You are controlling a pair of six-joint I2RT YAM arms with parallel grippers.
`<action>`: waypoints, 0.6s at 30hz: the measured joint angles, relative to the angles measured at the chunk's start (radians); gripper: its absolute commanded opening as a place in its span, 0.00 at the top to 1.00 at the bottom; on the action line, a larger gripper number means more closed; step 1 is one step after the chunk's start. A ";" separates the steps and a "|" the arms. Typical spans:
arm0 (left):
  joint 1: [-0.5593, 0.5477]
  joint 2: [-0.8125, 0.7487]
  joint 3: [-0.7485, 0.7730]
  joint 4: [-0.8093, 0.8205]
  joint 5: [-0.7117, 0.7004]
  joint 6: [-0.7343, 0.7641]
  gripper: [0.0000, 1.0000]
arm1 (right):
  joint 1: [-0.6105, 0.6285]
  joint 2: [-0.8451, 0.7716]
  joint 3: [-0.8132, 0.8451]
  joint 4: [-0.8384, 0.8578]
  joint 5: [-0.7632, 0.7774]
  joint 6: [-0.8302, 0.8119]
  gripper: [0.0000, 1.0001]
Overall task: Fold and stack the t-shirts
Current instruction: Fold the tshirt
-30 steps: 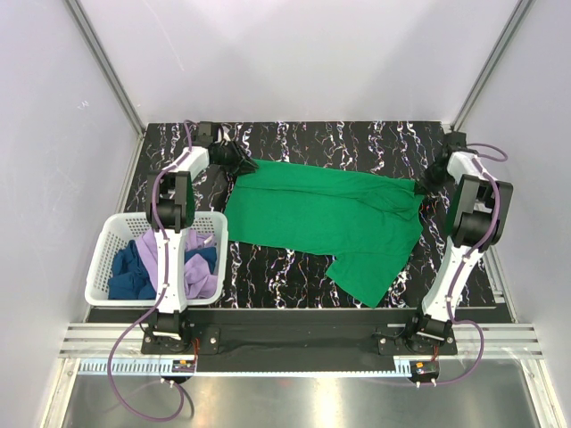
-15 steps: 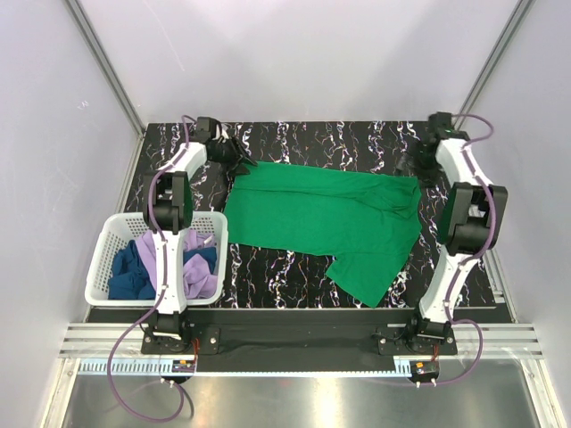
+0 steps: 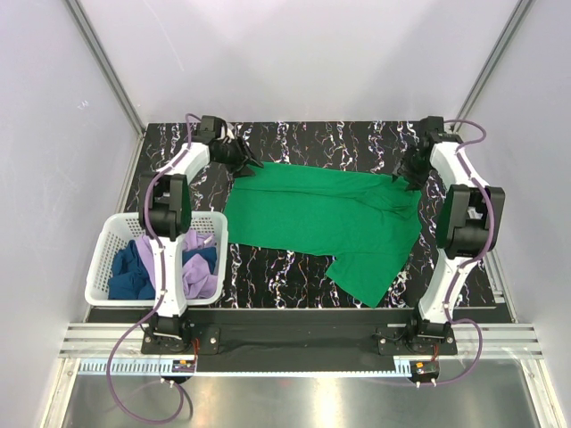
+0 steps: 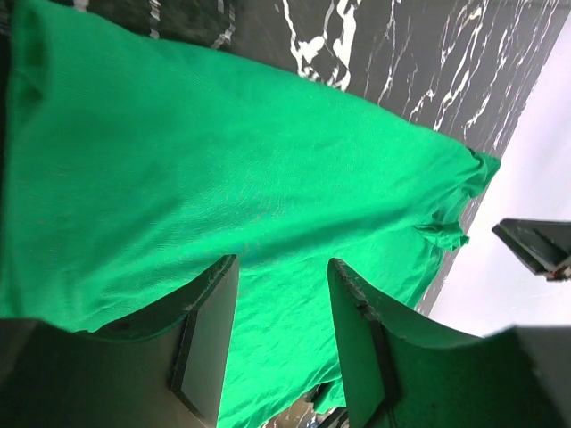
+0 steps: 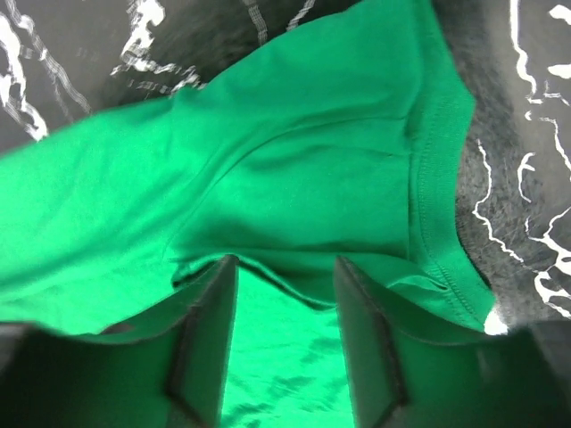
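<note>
White walls [image 3: 294,53] close in a black desk [image 3: 294,138] veined with white. At its near left corner stands a white lattice basket [image 3: 100,259] holding two crumpled shirts: a dark blue t-shirt [image 3: 129,272] on the left side and a lilac t-shirt [image 3: 203,278] heaped beside it. The left arm [image 3: 169,209] rises across the basket and reaches to the far left of the desk. There the left fingers [image 3: 243,159] hang over the far left corner of the green t-shirt [image 3: 312,214]. Seen from the left wrist, these fingers stand spread, with green cloth showing in the gap below them and nothing pinched between.

The green t-shirt lies partly folded across the middle of the desk, lengthwise from left to right and mostly flat. A wide flap juts toward the near edge on the right, and some creases gather at its right end. The right arm [image 3: 464,214] runs up the right side of the desk to the shirt's far right corner, where the right fingers [image 3: 412,169] hang. The right wrist view shows them spread as well, holding nothing, above a rumpled fold of green cloth. The ribbed neckband lies just to their right, against the bare desk.
</note>
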 measured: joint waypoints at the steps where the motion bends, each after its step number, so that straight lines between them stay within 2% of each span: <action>1: -0.005 0.000 0.000 0.000 0.000 0.000 0.50 | -0.004 0.007 0.000 0.000 0.000 0.013 0.53; 8: -0.016 0.000 -0.002 0.002 0.008 -0.004 0.50 | -0.014 0.066 -0.039 0.005 -0.037 0.071 0.53; 18: -0.015 0.000 -0.003 0.008 0.014 -0.007 0.50 | -0.012 0.043 -0.181 0.021 -0.085 0.078 0.56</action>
